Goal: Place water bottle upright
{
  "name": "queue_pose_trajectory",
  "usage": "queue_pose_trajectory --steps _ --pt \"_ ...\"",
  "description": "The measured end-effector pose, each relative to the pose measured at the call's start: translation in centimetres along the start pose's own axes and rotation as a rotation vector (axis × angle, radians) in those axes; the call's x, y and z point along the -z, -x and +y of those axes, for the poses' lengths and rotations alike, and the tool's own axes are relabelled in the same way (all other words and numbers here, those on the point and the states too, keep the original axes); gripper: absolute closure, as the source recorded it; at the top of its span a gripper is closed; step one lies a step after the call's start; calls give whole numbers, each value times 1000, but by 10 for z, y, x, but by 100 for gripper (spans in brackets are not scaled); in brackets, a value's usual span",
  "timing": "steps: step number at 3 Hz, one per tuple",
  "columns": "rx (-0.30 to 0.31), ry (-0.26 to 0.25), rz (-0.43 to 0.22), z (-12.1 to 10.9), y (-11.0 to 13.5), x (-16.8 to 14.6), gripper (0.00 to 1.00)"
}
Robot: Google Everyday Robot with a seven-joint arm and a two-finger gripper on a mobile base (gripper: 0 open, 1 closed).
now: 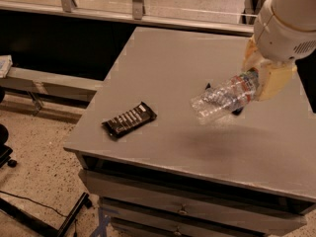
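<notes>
The water bottle (222,98) is a clear ribbed plastic bottle, held in the air above the right half of the grey table (163,78). It is tilted, with its base pointing down-left and its neck end up-right. My gripper (257,83) is shut on the bottle's neck end, its tan fingers (270,82) wrapped around it, below the white arm at the upper right. The cap is hidden behind the fingers. A faint shadow of the bottle falls on the table beneath it.
A dark-wrapped snack bar (129,120) lies near the table's front-left corner. A small dark object (237,111) peeks out on the table under the bottle. The table's left and front edges drop to a speckled floor; drawers sit below the front.
</notes>
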State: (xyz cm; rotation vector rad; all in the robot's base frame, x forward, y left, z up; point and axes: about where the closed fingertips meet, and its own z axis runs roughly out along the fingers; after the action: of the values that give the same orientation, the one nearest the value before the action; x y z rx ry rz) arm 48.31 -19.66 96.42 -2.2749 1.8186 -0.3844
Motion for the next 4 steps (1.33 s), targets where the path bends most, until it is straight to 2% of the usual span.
queue_pose_trajectory --steps 2,4 --pt "4 -42 146 -1 0 12 100" --pt "77 -59 312 3 19 13 100"
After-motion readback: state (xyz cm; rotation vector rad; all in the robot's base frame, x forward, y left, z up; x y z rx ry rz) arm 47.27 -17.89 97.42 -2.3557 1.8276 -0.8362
